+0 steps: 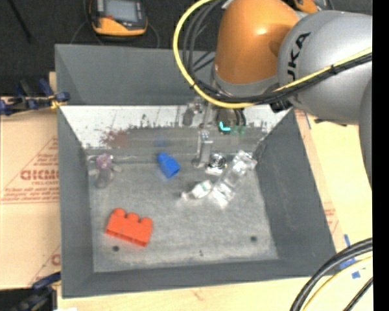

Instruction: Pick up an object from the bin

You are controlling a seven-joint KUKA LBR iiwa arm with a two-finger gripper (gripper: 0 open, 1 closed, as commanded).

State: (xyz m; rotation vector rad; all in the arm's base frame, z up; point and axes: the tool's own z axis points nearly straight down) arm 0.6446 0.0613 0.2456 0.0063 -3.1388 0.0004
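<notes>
Nearest us, an orange-red toy brick (128, 227) lies flat toward the near left corner of the grey bin (72, 225), its long axis running roughly left to right. Farther in, right of centre, a small heap of clear plastic pieces (220, 183) stretches diagonally toward the far right. A little blue block (168, 166) sits to its left, apart from it. The pincer (206, 159) hangs at the heap's far left end, just beside the clear pieces. We cannot tell how far it is open, and we see nothing gripped. We judge the heap the closest candidate, lying just nearward and rightward. Beyond, the arm (324, 63) reaches in from the right, its wrist under the orange cover (253, 37) pointing straight down.
</notes>
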